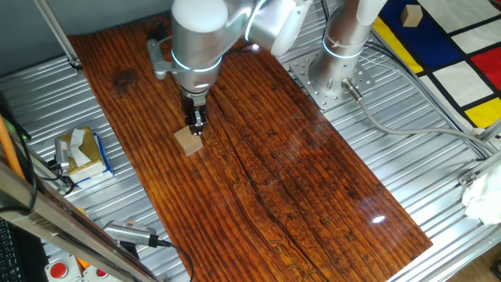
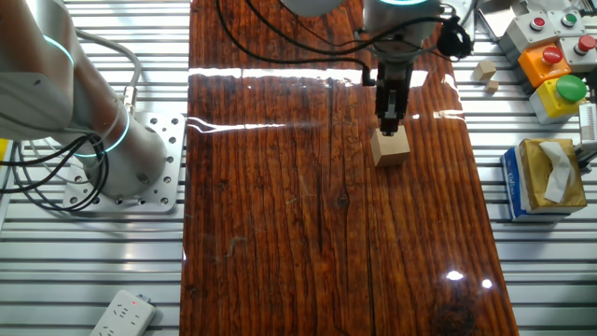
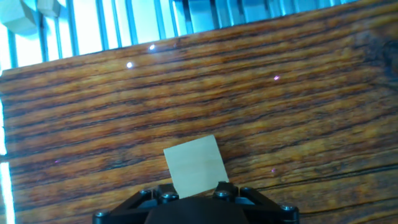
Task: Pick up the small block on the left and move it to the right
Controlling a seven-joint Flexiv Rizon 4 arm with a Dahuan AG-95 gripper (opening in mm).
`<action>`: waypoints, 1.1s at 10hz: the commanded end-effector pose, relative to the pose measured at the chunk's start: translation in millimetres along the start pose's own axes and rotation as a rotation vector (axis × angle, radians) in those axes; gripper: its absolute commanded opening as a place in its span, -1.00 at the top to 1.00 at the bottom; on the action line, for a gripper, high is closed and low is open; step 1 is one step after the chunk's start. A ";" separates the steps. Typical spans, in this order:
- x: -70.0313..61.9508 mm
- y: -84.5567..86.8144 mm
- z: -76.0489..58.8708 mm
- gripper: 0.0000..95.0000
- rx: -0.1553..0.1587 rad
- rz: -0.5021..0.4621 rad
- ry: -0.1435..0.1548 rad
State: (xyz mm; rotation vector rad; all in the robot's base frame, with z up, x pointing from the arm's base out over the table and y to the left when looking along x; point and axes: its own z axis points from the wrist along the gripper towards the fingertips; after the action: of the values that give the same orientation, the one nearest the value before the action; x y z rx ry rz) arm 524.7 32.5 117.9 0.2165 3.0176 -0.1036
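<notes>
The small block point(image 1: 189, 142) is a pale tan wooden cube resting on the dark reddish board point(image 1: 297, 180), towards that board's left side in one fixed view. The other fixed view shows the small block point(image 2: 391, 148) right of the board's middle. My gripper point(image 1: 195, 125) points straight down, its fingertips well above the cube's top. In the hand view the small block point(image 3: 196, 165) lies between the two dark fingers point(image 3: 166, 196), which stand apart at either side of its near edge. The gripper point(image 2: 387, 119) is open and holds nothing.
A yellow-and-blue tissue box point(image 1: 81, 153) sits on the ribbed metal table point(image 1: 438, 141) left of the board. The arm's base point(image 1: 337, 74) is bolted beyond the board. Button boxes point(image 2: 555, 70), two spare cubes point(image 2: 485, 73) and a power strip point(image 2: 121, 315) lie around the edges.
</notes>
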 end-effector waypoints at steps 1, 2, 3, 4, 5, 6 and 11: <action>-0.1 -0.5 -0.4 0.20 0.003 -0.002 -0.009; -0.1 -0.5 -0.4 0.20 0.003 -0.002 -0.009; -0.1 -0.5 -0.4 0.20 0.003 -0.003 -0.009; -0.1 -0.5 -0.4 0.20 0.002 -0.009 -0.007; -0.1 -0.5 -0.4 0.20 -0.006 -0.014 -0.006; -0.1 -0.5 -0.4 0.20 -0.030 -0.013 -0.004; -0.1 -0.5 -0.4 -0.60 -0.138 -0.057 0.010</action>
State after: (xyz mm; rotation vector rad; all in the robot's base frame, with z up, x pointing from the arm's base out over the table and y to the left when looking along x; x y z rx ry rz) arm 524.1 31.2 119.1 0.1279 3.0247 0.1011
